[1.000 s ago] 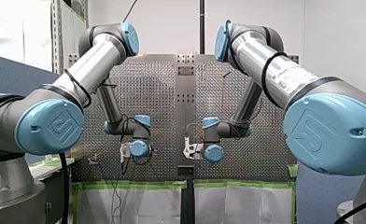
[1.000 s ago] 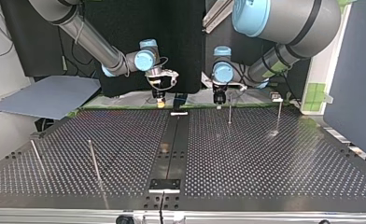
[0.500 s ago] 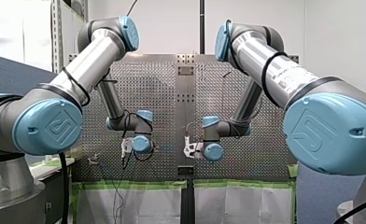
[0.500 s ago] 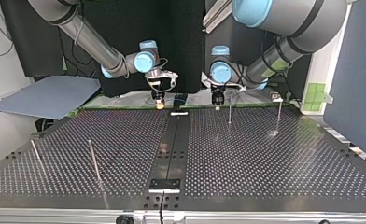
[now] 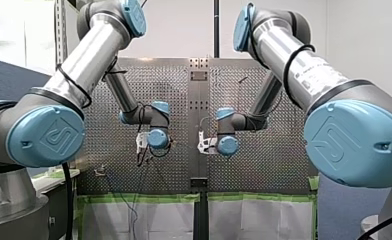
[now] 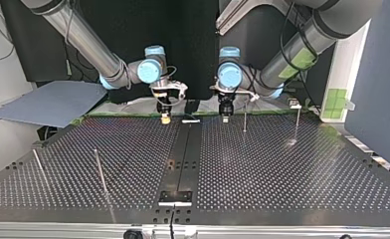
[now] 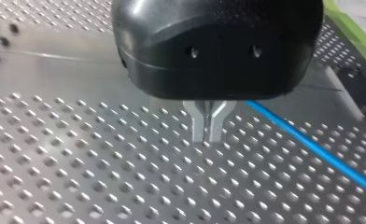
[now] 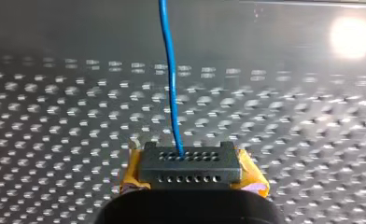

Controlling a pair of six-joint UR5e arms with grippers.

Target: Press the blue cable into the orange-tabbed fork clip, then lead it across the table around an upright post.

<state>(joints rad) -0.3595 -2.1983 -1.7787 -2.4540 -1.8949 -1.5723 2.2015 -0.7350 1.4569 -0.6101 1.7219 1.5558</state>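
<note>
Two UR5e arms reach over the perforated table (image 6: 282,169), my left arm (image 5: 84,65) entering at the front view's left and my right arm (image 5: 304,70) at its right, both wrists bent down close to the table's dark central strip (image 6: 183,159). My right gripper (image 8: 190,161), yellow pads showing at either side, is clamped on the blue cable (image 8: 169,70), which leaves from between its fingers and runs straight ahead across the holes to a bare band of metal (image 8: 78,28). My left gripper (image 7: 207,127), black with metal fingers (image 7: 199,126), has them slightly apart with nothing seen between; the cable passes just beside them, emerging from under the gripper body and slanting away over the table, apart from the fingertips.

Only the wrist views show the cable plainly; in the top view it is too thin to make out. The top view in turn shows four upright posts (image 6: 244,118): two at that view's right, the nearer of them just beside my left gripper, and two at its left, closer to the camera and well apart from both grippers.

The blue joint caps (image 5: 46,135) carry an embossed logo mark in the front view; printed lettering on my right arm's tube is too small to read
</note>
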